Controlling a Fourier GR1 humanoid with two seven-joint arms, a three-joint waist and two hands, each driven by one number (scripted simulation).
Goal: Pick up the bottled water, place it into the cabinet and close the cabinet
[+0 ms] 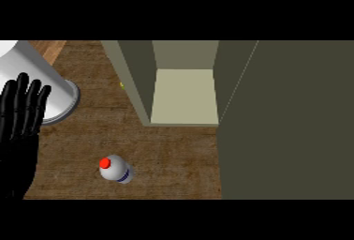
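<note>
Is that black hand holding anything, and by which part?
Nothing is held. The left hand is open at the left edge, and the bottle stands apart from it on the counter.

The left robot hand (17,136) rests open at the view's left edge. Its fingers are straight, slightly spread and point toward the view's top. It holds nothing.

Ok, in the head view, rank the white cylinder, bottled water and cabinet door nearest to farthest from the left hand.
1. white cylinder, upper left, right beside the left hand.
2. bottled water, lower left of centre.
3. cabinet door, open, far right.
</note>
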